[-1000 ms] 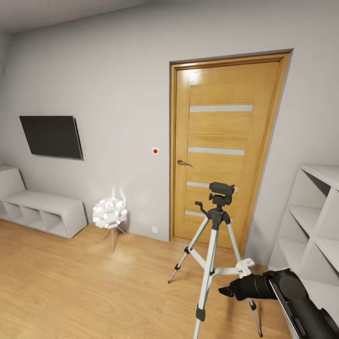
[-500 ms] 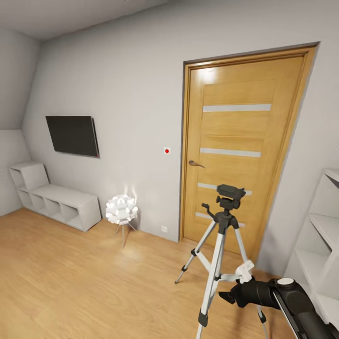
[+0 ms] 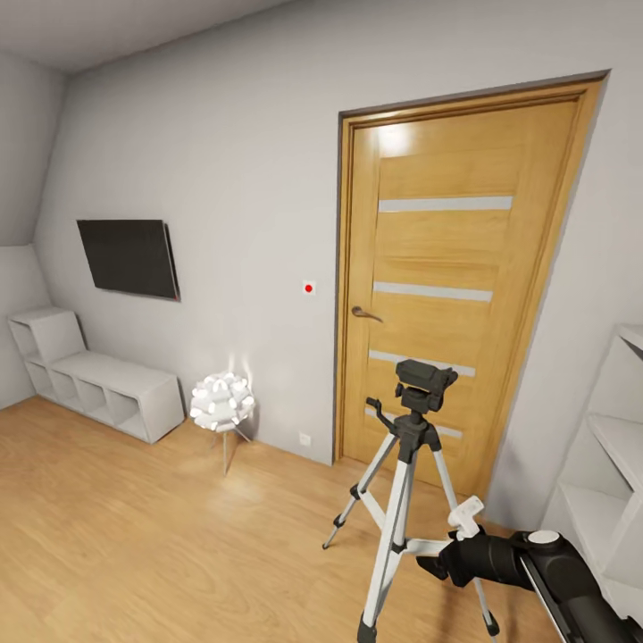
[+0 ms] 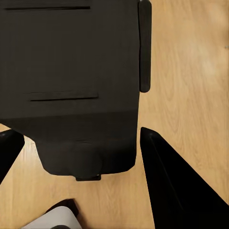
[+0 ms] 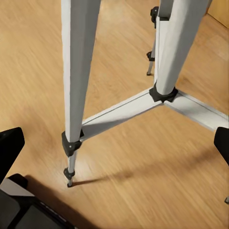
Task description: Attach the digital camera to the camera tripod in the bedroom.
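The camera tripod (image 3: 399,500) stands on the light wood floor of the bedroom in front of a wooden door (image 3: 438,268), silver legs spread and black pan head (image 3: 424,382) on top. The digital camera is in view from the left wrist. In the head view my right gripper (image 3: 434,564) hangs low beside the tripod's legs. From the right wrist, the right gripper (image 5: 117,140) is open, facing the tripod's legs and centre brace (image 5: 164,90) with nothing between its fingers. My left gripper (image 4: 82,134) holds the dark digital camera over the floor.
A white shelving unit (image 3: 612,446) stands close at the right of the tripod. A white ball lamp (image 3: 221,402) on thin legs, a low white cubby bench (image 3: 98,384) and a wall-mounted black screen (image 3: 125,259) are along the left wall. Open wood floor (image 3: 134,536) lies to the left.
The whole head picture has shifted, so the camera has moved: first turned left, then slightly back. The tripod now looks a little nearer. My right arm keeps its place in the view.
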`<state>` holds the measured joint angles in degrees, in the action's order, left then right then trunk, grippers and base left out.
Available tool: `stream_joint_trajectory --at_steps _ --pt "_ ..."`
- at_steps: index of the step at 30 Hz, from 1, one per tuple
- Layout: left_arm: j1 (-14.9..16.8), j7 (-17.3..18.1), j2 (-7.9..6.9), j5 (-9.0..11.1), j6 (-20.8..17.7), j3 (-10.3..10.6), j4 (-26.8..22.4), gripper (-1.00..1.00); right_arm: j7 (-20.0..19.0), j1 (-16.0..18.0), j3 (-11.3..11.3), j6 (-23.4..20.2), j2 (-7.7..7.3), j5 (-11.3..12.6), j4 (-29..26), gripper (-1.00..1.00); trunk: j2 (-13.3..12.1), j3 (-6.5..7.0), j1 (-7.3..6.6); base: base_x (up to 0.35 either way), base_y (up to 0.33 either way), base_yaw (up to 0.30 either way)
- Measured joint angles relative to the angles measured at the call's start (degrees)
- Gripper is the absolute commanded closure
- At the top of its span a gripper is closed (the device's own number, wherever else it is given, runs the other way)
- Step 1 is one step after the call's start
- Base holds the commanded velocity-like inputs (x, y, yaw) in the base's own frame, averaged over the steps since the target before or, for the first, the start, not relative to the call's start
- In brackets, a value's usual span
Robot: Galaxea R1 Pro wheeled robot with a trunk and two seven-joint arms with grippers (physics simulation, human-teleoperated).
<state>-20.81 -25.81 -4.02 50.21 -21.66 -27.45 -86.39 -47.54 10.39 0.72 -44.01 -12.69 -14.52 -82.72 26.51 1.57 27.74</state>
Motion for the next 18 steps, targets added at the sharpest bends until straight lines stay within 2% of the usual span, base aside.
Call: stream_joint_trajectory --at_steps 8,13,18 --pt "0.0 0.1 0.0 -0.04 -0.05 -0.04 0.0 1.0 -0.16 -0.39 -0.02 0.17 0.01 0.04 0.56 -1.0 0.0 0.0 0.01 0.013 -0.004 0.0" --pt "0.0 0.06 -0.05 -0.09 -0.04 -0.07 0.03 1.0 -0.21 -1.25 -0.04 0.17 0.12 0.1 -0.43 -1.0 0.0 0.0 0.01 0.001 -0.174 0.011" --pt "-0.01 0.11 -0.06 -0.05 -0.05 -0.1 0.01 1.0 -0.12 -1.44 -0.07 0.22 0.12 0.02 -0.9 -1.0 0.0 0.04 0.01 0.0 -0.108 0.171"
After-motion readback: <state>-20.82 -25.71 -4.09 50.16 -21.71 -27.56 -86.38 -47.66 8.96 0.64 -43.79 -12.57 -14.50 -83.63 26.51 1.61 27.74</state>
